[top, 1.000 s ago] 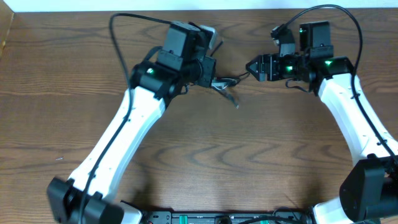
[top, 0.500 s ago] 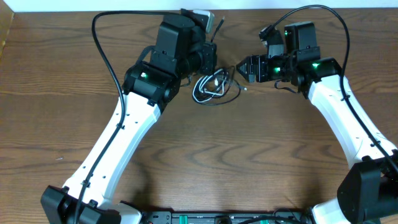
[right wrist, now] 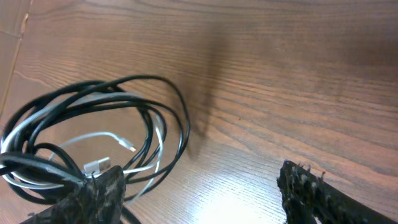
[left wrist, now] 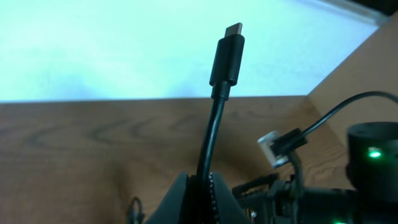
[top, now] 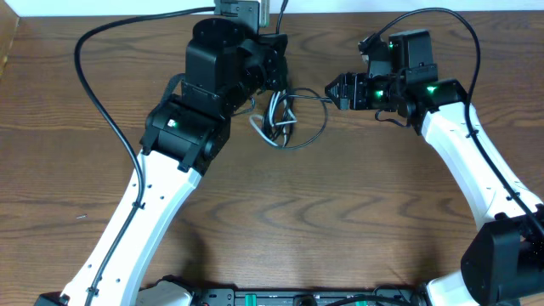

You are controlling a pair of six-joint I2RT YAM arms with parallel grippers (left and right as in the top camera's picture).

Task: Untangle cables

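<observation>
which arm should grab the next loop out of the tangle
Right, probably: the right hand is open beside the cable bundle, while the left hand is shut on the black cable near its plug.

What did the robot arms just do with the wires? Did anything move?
The left tool, shut on the black cable, rose and swung toward the table's far edge, and the tangled bundle spread into looser loops. The right tool stayed open, almost where it was, beside the bundle.
</observation>
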